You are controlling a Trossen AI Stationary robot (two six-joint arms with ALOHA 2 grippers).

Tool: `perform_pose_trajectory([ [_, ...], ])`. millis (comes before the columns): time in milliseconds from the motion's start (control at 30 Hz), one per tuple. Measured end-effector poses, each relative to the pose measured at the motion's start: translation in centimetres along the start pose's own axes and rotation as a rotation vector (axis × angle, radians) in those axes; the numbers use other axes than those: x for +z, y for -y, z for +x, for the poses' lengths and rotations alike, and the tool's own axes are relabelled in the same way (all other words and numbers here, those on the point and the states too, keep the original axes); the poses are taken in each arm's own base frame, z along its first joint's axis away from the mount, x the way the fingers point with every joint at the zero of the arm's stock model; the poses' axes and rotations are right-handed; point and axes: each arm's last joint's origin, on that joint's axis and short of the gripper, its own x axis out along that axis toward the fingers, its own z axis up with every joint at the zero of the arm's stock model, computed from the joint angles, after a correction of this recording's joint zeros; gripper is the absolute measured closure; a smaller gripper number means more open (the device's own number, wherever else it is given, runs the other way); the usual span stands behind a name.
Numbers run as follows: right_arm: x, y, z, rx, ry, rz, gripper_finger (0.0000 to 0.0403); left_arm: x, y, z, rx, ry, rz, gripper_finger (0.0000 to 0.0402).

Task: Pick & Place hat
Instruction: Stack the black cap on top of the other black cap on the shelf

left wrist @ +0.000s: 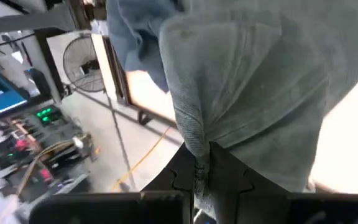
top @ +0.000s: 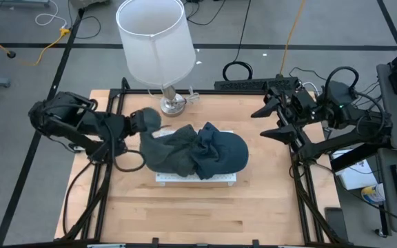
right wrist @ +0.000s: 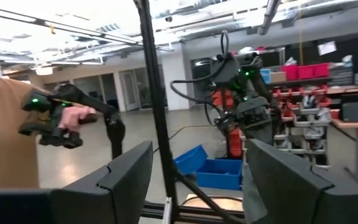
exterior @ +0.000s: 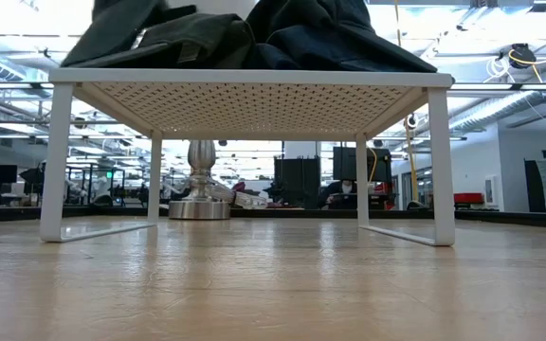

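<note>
A grey cloth hat point(top: 172, 153) lies bunched on a white wire rack point(top: 197, 178) at the table's middle. It rests against a dark blue hat point(top: 225, 153) on the same rack. My left gripper point(top: 145, 124) is at the grey hat's left end and is shut on its cloth point(left wrist: 247, 81). My right gripper point(top: 267, 114) hangs open above the table's right edge, away from both hats, and its wrist view shows nothing between its fingers point(right wrist: 197, 186). In the low view both hats point(exterior: 254, 33) sit on the rack top point(exterior: 254, 78). My left gripper pinches a gathered, ribbed fold of the grey hat point(left wrist: 197, 147) between its two fingers point(left wrist: 229, 177). It comes from the table's left, slanting down. The cloth spreads away from the fingertips, and the rest of the hat lies on the rack point(top: 185, 176).
A white-shaded lamp point(top: 154, 40) with a metal base point(top: 173, 105) stands behind the rack at the far edge. Bare wood lies in front of the rack point(top: 198, 213). In the right wrist view a person's hand point(right wrist: 73, 118) holds a control handle beyond the table.
</note>
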Motion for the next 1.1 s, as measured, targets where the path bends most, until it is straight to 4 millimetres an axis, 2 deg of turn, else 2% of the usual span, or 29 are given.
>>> perform_pose_trajectory([
  [233,0.2,-0.1,-0.3,-0.019,0.010,-0.020,0.0149,0.0,-0.6,1.1,-0.027,-0.011,0.151,0.0380],
  [667,0.2,-0.1,-0.5,-0.016,0.009,-0.019,0.0149,1.8,-3.3,6.5,-0.104,-0.155,0.386,0.0380],
  [900,0.2,-0.2,-0.8,-0.020,-0.012,-0.012,0.0149,3.4,-5.1,8.8,-0.028,-0.077,0.435,0.0380],
  [1100,0.2,-0.4,-1.3,-0.020,-0.026,-0.008,0.0149,4.7,-5.1,11.0,-0.117,0.014,0.435,0.0380],
])
